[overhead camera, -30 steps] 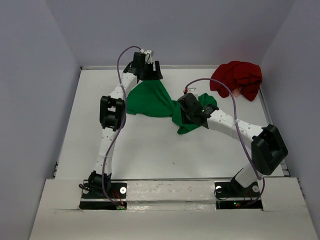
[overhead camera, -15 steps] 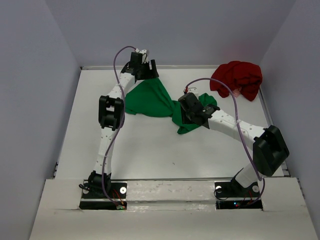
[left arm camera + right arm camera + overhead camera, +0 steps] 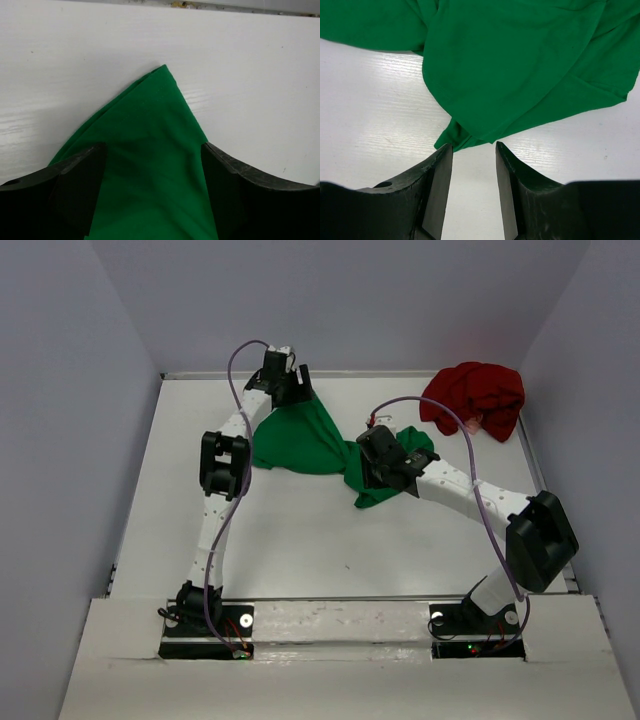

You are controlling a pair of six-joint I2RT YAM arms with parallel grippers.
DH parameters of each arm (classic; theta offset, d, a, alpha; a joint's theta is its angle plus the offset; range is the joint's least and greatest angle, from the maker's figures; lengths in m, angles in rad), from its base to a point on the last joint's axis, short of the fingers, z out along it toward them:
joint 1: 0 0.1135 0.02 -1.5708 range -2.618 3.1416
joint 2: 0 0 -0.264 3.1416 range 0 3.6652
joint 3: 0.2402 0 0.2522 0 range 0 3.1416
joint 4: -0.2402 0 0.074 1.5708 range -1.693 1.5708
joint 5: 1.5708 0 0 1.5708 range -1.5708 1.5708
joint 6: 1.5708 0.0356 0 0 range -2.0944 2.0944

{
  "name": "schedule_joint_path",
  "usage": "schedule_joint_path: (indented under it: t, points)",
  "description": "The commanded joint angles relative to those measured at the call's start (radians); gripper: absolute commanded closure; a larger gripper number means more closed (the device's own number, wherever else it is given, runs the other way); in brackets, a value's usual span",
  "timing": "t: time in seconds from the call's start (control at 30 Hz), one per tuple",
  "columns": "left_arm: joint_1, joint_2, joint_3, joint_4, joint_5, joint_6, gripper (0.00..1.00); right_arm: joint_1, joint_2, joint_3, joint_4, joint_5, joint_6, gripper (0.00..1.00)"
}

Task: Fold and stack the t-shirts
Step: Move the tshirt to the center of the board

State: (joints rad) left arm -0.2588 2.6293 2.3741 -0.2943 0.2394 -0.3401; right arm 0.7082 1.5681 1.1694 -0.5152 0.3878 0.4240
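Left gripper (image 3: 151,165) stands spread wide, astride the far corner of the green t-shirt (image 3: 305,440) — nothing pinched. Risk: it closes on one layer only and the corner slides out when pulled. Right gripper (image 3: 474,150), parted and empty, sits at that shirt's near hem. The cloth is bunched there, so a grab may take stray folds. Dark red t-shirt (image 3: 475,395) lies crumpled well right of the green one. Against the earlier frame, the left wrist has shifted slightly left, come down and turned a little — all else is unchanged.

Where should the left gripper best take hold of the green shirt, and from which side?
Probably the green shirt's pointed far corner, from straight above: that narrow tip lies flat on the table, between the open fingers of the left gripper.
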Motion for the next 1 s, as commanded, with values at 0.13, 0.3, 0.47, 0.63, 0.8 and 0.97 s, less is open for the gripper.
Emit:
schedule_joint_path:
  t: [0.13, 0.3, 0.47, 0.63, 0.8, 0.97]
  points:
    - [0.021, 0.017, 0.08, 0.041, 0.06, -0.039, 0.14, 0.005, -0.036, 0.001, 0.015, -0.001, 0.021, 0.55]
    - [0.021, 0.037, 0.062, 0.06, 0.089, -0.062, 0.14, 0.005, -0.031, 0.021, 0.014, -0.007, 0.018, 0.55]
    - [0.02, 0.047, 0.056, 0.06, 0.103, -0.071, 0.14, 0.005, -0.028, 0.021, 0.014, -0.004, 0.019, 0.55]
    - [0.015, 0.049, 0.04, 0.052, 0.104, -0.076, 0.15, 0.005, -0.026, 0.021, 0.014, -0.003, 0.019, 0.55]
    - [0.006, 0.049, 0.028, 0.0, 0.06, -0.065, 0.44, 0.005, -0.037, 0.016, 0.014, -0.004, 0.018, 0.55]
    - [-0.007, -0.031, -0.114, -0.088, -0.087, -0.077, 0.99, 0.005, -0.065, 0.019, 0.012, -0.007, 0.013, 0.55]
